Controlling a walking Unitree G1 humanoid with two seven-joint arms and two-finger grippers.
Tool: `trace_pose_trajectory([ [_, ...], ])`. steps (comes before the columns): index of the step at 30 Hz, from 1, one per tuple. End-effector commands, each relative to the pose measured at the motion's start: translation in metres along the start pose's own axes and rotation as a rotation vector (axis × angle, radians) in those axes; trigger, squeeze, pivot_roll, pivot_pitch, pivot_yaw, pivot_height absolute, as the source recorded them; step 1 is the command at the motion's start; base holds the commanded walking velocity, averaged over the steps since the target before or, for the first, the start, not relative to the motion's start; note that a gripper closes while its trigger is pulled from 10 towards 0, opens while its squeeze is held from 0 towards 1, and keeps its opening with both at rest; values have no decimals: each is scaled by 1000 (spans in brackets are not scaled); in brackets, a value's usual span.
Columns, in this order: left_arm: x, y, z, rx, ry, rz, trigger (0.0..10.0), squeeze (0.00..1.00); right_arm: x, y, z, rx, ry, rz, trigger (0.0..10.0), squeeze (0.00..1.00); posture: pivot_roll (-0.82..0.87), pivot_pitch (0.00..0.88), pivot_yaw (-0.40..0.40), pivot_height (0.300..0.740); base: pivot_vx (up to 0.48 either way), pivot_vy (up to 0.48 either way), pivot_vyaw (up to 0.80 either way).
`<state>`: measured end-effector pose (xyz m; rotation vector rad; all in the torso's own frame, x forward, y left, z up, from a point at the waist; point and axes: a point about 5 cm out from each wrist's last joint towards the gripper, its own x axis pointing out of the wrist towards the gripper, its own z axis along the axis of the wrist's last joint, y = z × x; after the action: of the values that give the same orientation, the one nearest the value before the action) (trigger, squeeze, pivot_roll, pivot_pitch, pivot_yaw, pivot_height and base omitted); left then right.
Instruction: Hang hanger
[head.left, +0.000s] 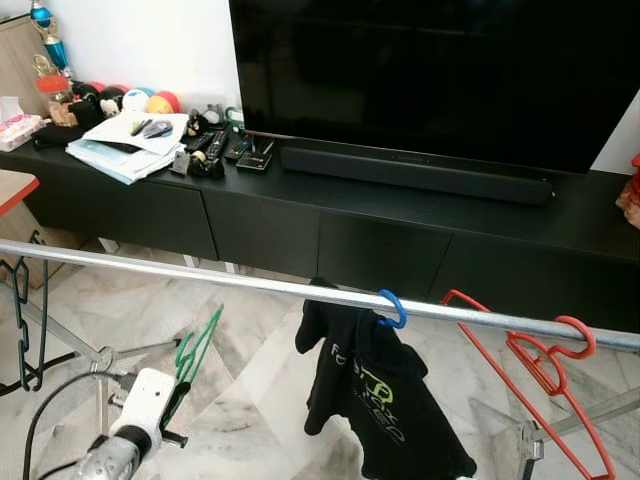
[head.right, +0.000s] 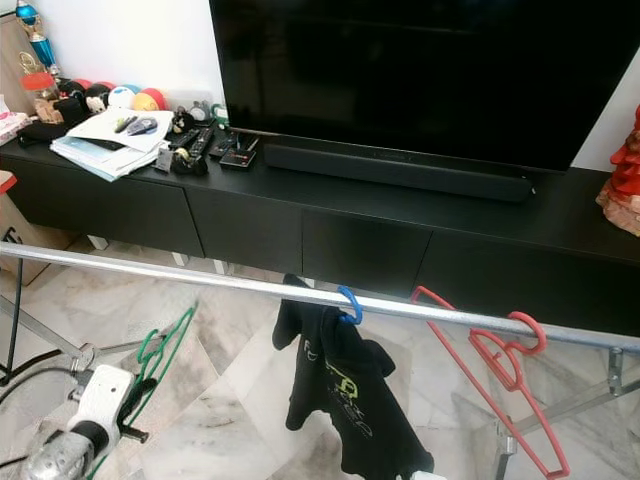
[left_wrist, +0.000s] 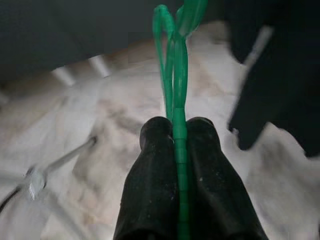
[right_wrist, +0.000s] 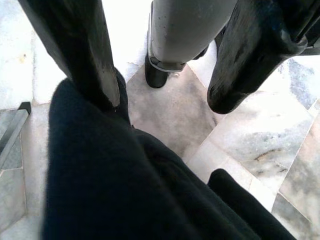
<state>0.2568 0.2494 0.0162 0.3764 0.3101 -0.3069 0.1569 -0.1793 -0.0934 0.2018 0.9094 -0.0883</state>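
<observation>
Marble floor, black TV cabinet (head.left: 300, 215) behind. Left gripper (left_wrist: 178, 131) low, below the metal rail (head.left: 200, 272), pinching green hanger (head.left: 197, 345). Right gripper (right_wrist: 162, 97) spread over 1 black shirt (head.left: 375, 400).

green hanger (head.left: 195, 345), upright, seemingly below rail (head.left: 200, 275)

Green lettering on the hanging black shirt (head.left: 375, 400); too blurred to read.

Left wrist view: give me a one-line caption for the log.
Left gripper shut on a green hanger, held above the marble floor.
</observation>
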Motion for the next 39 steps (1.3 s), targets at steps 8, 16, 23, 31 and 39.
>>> trace_pose_trajectory([
  [8, 11, 27, 45, -10, -185, 92, 10000, 0, 0, 0, -2, -16, 13, 8, 10000, 0, 31, 85, -21, 740, 0, 0, 0],
  [16, 24, 30, 79, 1, -281, 91, 10000, 0, -1, -1, -4, -17, 22, 2, 10000, 0, 25, 85, -20, 740, 0, 0, 0],
  [23, 23, 31, 87, 2, -324, 78, 10000, 0, -1, -1, -5, -16, 27, 1, 10000, 0, 23, 86, -19, 740, 0, 0, 0],
  [31, 15, 36, 91, 11, -350, 68, 10000, 0, -1, -1, -6, -17, 29, 5, 10000, 0, 30, 90, -22, 740, 0, 0, 0],
  [39, 21, 42, 90, -37, -290, 144, 10000, 0, -1, 0, -6, -21, 33, 4, 10000, 0, 29, 87, -24, 740, 0, 0, 0],
])
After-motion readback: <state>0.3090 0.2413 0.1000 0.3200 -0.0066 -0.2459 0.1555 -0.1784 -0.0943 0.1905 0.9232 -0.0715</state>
